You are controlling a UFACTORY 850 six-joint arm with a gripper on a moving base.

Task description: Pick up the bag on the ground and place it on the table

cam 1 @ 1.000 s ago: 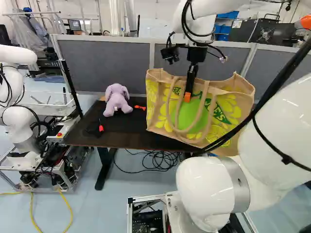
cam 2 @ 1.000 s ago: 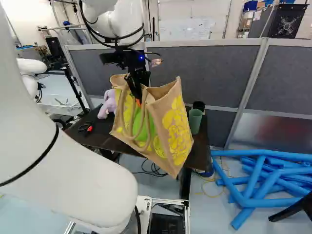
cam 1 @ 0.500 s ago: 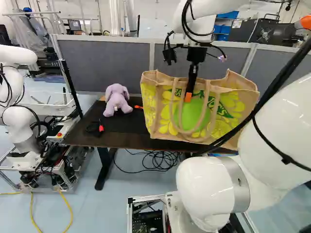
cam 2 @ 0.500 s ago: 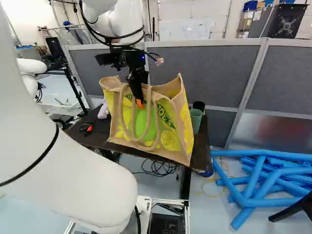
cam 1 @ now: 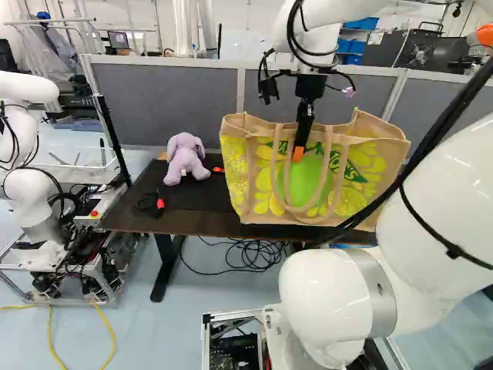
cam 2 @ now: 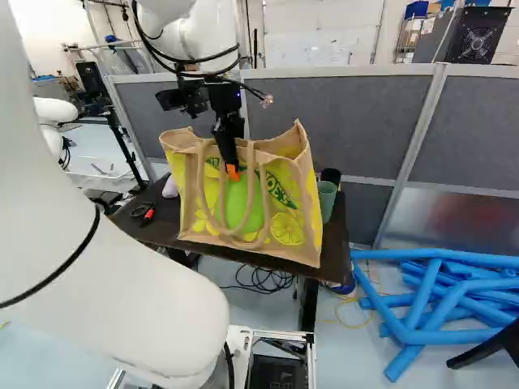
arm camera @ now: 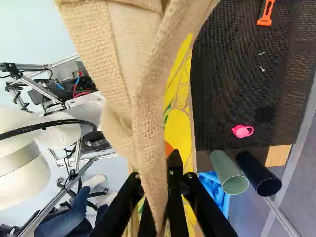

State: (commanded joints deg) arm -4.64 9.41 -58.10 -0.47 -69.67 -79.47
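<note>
Left base view: another robot cut off, purple plush on worktop, claw gripping bag, burlap partly hiding fingers. Bag's over worktop; underside contact unclear. Right base view: green cup partly hidden by bag.

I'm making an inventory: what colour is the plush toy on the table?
The plush toy is light purple; it shows best in the left base view.

The table bears a plush toy and two cups
</note>
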